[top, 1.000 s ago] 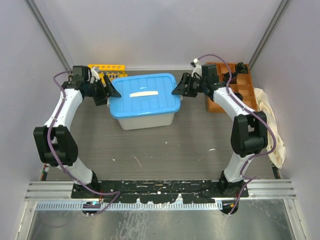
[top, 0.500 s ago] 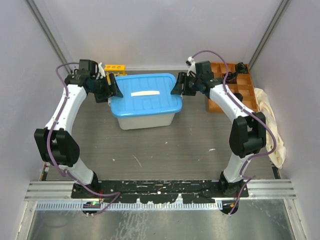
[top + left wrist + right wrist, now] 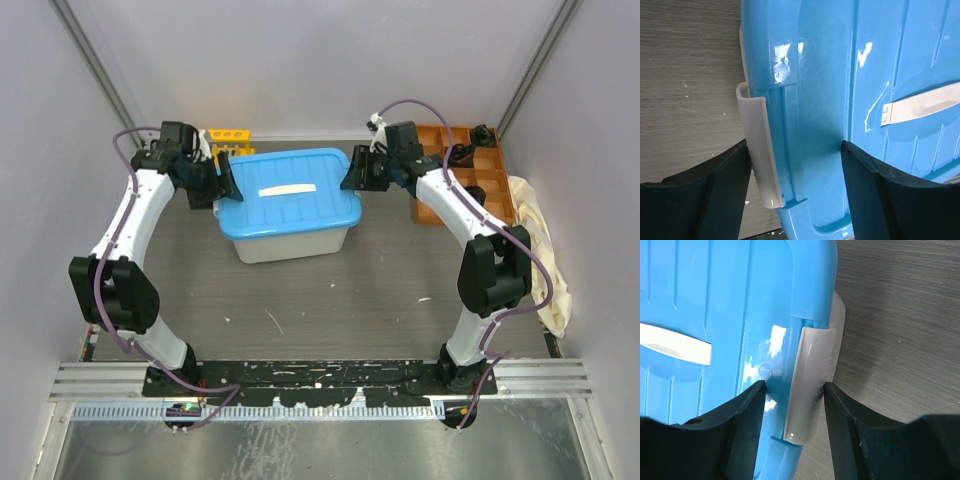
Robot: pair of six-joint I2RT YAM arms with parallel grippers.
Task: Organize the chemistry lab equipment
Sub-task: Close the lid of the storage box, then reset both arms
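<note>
Blue lid edge (image 3: 790, 95) within left claw (image 3: 794, 150)

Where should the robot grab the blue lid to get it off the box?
By the white clips at its short ends, the left clip and the right clip. The blue lid is wide and glossy; only those clips stick out. Come in from each end, one finger outside the clip, one over the lid.
</note>
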